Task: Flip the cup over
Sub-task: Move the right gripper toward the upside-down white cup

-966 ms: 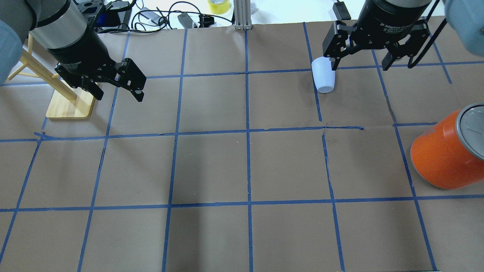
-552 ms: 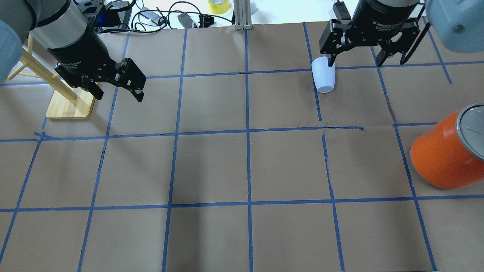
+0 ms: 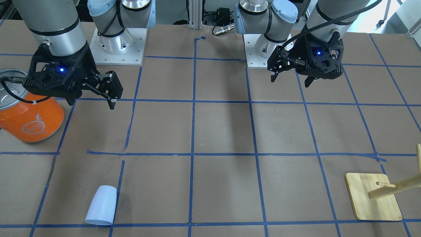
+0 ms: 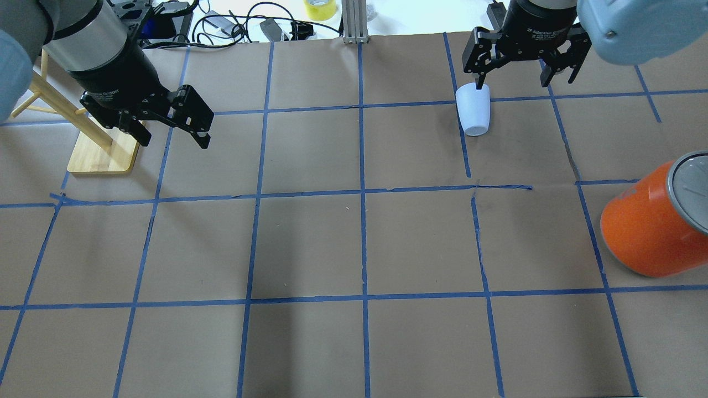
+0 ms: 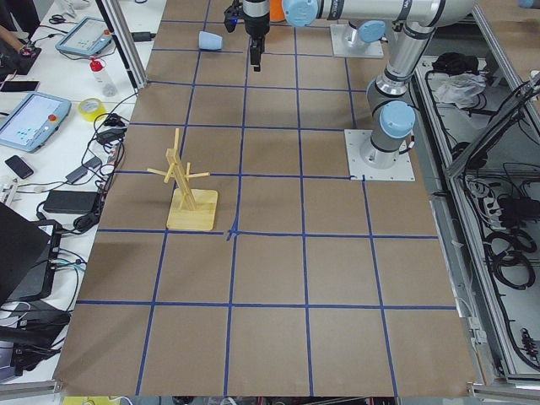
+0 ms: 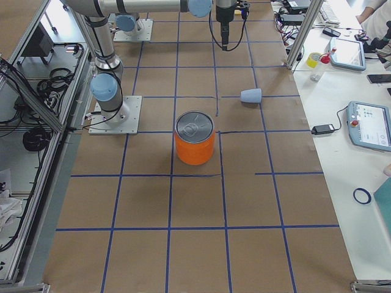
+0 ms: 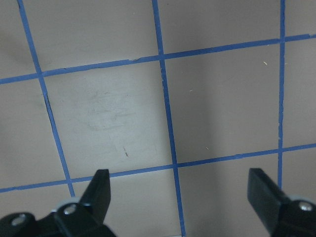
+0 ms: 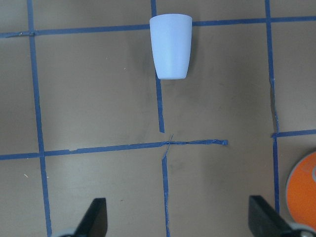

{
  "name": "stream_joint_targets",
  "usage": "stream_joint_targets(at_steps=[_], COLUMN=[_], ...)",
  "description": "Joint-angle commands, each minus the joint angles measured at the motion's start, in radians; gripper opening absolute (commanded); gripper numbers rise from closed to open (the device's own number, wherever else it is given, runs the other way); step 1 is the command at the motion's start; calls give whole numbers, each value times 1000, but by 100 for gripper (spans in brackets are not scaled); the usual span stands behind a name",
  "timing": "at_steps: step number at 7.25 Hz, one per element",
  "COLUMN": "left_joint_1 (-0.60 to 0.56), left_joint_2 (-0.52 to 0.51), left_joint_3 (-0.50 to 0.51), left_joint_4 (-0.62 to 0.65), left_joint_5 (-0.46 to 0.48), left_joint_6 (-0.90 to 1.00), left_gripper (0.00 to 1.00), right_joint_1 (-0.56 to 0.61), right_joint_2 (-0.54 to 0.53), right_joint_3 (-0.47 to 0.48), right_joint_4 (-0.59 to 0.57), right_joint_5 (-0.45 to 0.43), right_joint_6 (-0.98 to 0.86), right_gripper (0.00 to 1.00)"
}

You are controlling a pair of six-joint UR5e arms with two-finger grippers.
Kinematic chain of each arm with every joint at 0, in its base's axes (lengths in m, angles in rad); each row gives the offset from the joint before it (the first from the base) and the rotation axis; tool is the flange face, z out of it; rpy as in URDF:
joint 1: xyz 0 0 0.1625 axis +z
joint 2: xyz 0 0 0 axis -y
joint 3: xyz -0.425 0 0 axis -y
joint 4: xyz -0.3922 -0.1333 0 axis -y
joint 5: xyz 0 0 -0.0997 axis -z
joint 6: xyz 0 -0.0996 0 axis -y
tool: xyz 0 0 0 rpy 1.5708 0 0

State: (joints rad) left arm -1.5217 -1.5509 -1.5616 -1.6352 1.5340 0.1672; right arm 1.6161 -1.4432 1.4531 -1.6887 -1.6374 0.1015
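Observation:
The pale lavender-blue cup lies on its side on the brown paper, its wide end pointing away from the robot. It also shows in the front view, the right wrist view and both side views. My right gripper is open and empty, raised above the table and apart from the cup; its fingertips frame the bottom of the wrist view. My left gripper is open and empty, hanging over bare paper near the wooden rack, as the left wrist view shows.
A big orange can with a silver top stands at the robot's right. A wooden peg rack on a flat base stands at the far left. Cables and a yellow tape roll lie beyond the table's far edge.
My right gripper has shifted toward the top of the overhead view, still open. The cup and the left arm have not moved.

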Motion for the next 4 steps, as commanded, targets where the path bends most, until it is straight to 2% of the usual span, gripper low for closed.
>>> stream_joint_targets(at_steps=[1,3,4], left_joint_1=[0,0,0], left_joint_2=[0,0,0], left_joint_3=[0,0,0], left_joint_4=[0,0,0], left_joint_5=[0,0,-5], left_joint_6=[0,0,0], left_gripper=[100,100,100], right_joint_1=[-11,-38,-45], right_joint_2=[73,206,280], right_joint_3=[-32,-98,-111], right_joint_4=[-66,-92,-161], right_joint_5=[14,11,8], right_joint_6=[0,-3,-12], right_gripper=[100,100,100])
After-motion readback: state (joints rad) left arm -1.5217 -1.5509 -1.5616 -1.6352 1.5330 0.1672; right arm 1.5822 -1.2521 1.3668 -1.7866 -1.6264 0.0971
